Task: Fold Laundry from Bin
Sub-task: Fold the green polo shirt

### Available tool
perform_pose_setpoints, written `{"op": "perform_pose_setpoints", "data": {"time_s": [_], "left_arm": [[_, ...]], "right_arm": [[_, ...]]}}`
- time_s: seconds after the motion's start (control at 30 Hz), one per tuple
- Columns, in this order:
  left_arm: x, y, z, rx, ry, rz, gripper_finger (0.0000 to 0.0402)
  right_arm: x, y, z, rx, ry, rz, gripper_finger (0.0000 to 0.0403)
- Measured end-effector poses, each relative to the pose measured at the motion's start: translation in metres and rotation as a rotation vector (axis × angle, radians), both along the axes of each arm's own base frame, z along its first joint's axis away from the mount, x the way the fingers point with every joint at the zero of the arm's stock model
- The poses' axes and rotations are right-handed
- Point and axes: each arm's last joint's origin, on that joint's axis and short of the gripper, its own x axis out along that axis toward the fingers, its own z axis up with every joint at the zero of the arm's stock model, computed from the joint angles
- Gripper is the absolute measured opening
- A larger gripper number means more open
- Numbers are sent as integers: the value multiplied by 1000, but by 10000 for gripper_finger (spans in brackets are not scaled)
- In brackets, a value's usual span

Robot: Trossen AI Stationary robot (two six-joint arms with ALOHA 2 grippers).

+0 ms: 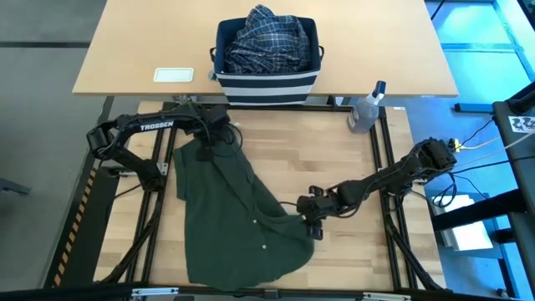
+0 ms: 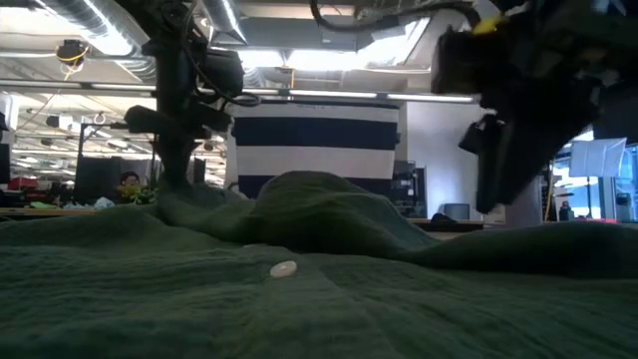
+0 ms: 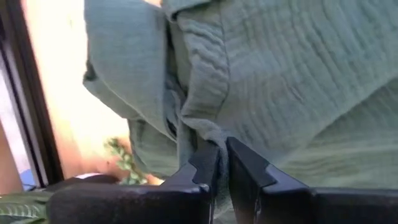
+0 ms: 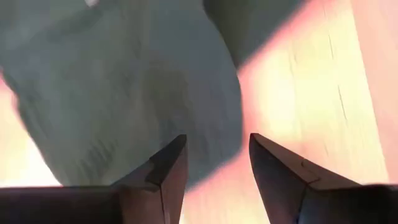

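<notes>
pinching the olive-green garment (image 1: 234, 219), left claw (image 3: 222, 163); right claw (image 4: 214, 158) gapes empty over its edge.

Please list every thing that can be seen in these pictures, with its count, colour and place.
green garment: one, dark olive green, spread on the work table.
plaid shirt: one, blue and white, in the bin.
bin: one, navy with white stripes, on the far table.
spray bottle: one, clear, right of the bin.
card: one, white, left of the bin.
left gripper: one, dark, fingers pinching the garment's far edge.
right gripper: one, dark, fingers open at the garment's right edge.
</notes>
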Motion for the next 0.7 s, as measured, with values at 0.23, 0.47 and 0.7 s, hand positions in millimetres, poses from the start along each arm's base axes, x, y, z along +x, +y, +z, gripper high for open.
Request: {"op": "perform_pose_setpoints", "data": {"time_s": [0.23,0.47,0.7], "left_arm": [[4,2,1,25,-34,-14,29],[9,6,2,60,-88,-16,29],[17,11,5,107,-183,29,29]], "right_arm": [[16,24,8,10,-271,156,162],[31,26,-18,37,-266,234,80],[36,22,-23,84,-263,258,11]]}}
